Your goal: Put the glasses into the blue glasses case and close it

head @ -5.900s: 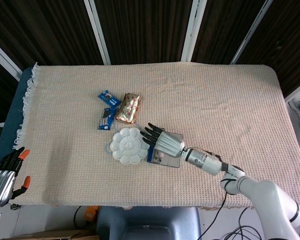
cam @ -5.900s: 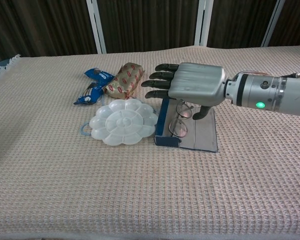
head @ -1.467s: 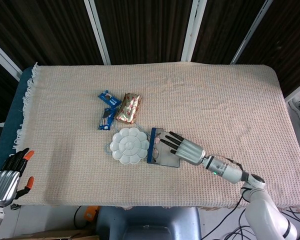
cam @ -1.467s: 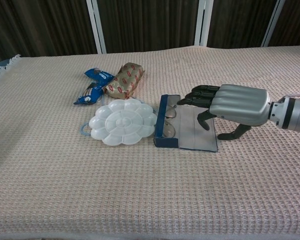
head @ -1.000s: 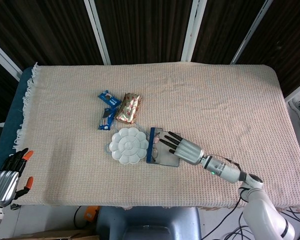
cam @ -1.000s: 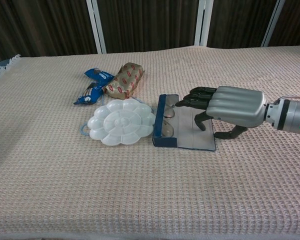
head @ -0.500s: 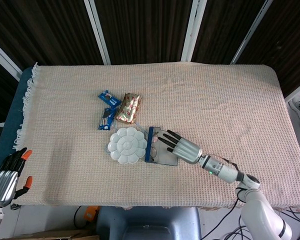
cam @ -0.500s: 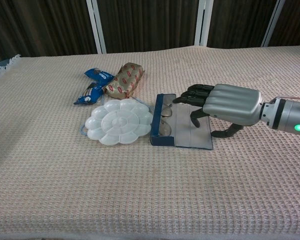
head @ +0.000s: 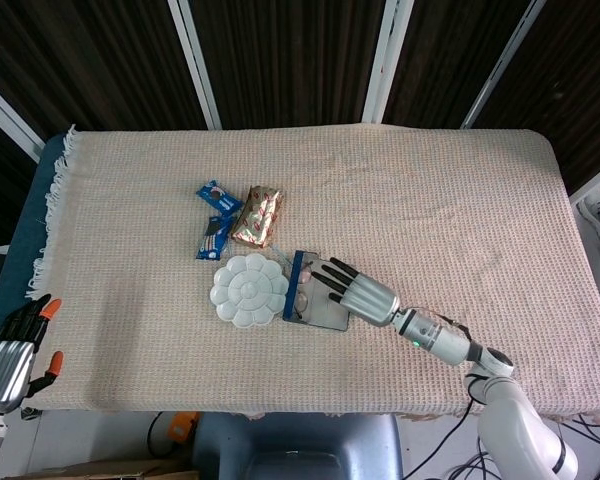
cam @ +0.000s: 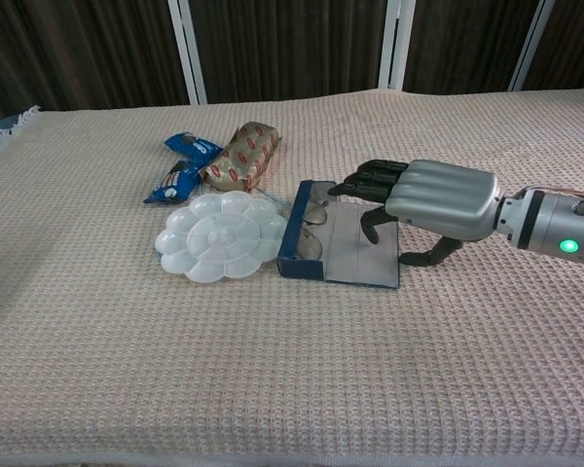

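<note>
The blue glasses case lies open in the middle of the table, its grey lid flap spread flat toward my right hand. Inside the blue tray lie the glasses, lenses toward the left wall. My right hand reaches in from the right, palm down, and its dark fingertips touch the far end of the flap; it holds nothing. From the head view the case and right hand sit just right of the palette. My left hand hangs off the table's near-left corner, fingers apart and empty.
A white flower-shaped palette touches the case's left side. Behind it lie a blue snack packet and a red-and-gold wrapped packet. A beige woven cloth covers the table.
My right hand has pushed leftward, sliding the open case and the palette a little to the left. The glasses now lie in the tray. The left hand stayed put.
</note>
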Controlling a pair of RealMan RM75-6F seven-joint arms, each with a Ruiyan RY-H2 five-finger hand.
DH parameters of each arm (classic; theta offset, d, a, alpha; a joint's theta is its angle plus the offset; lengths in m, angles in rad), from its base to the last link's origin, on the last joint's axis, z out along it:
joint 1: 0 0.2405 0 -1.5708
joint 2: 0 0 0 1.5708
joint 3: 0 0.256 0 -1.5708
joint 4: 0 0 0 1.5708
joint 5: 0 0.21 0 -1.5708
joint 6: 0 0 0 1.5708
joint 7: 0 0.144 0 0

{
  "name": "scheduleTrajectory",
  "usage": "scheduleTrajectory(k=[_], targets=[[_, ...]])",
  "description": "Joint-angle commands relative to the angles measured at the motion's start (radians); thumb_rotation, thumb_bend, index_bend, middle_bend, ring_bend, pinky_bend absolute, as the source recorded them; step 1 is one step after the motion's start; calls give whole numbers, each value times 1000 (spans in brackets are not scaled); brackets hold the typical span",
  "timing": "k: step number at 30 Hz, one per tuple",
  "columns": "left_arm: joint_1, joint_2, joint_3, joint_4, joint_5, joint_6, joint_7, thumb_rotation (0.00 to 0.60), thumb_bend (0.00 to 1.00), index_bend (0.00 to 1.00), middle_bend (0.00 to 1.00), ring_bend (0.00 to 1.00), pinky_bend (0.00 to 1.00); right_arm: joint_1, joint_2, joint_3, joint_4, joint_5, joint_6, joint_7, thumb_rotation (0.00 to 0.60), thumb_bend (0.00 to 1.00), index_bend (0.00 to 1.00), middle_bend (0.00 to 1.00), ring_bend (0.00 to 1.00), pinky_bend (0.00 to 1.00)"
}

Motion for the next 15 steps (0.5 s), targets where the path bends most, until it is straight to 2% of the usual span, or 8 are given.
scheduleTrajectory(k=[1,5,15], targets=[[2,-2,-2,-1,-3,3,4,600,454,0,22,51,127,3,-3,3,1,3,2,-1,600,494,567,140,18,31],[5,-5,-7,-2,-9,9,13,600,455,0,22,52,127,10,-6,7,3,5,4,-9,600,523,573,140,18,33],[9,-7,-11,-4,-15,16,17,600,454,0,24,56,128,25,-19,27,1,21,19,-14,600,524,578,140,18,48]])
